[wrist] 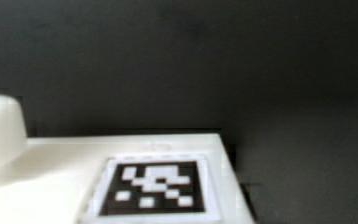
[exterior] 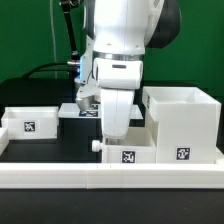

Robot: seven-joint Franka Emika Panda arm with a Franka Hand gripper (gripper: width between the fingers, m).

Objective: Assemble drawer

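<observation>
Drawer (exterior: 145, 150), low smooth white plastic tray, round knob (exterior: 97, 145), end effector (exterior: 113, 135) pinched narrow, boxy white housing (exterior: 182, 122) beside

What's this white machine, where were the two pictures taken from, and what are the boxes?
It is a robot arm with a two-finger gripper, shut and low at the drawer, a low white tray with a round knob. Whether it holds anything is unclear. One picture looks on from outside; the other comes from a camera on the wrist and shows a black-and-white marker close up. On the black table also stand another low tray and a taller white housing.
</observation>
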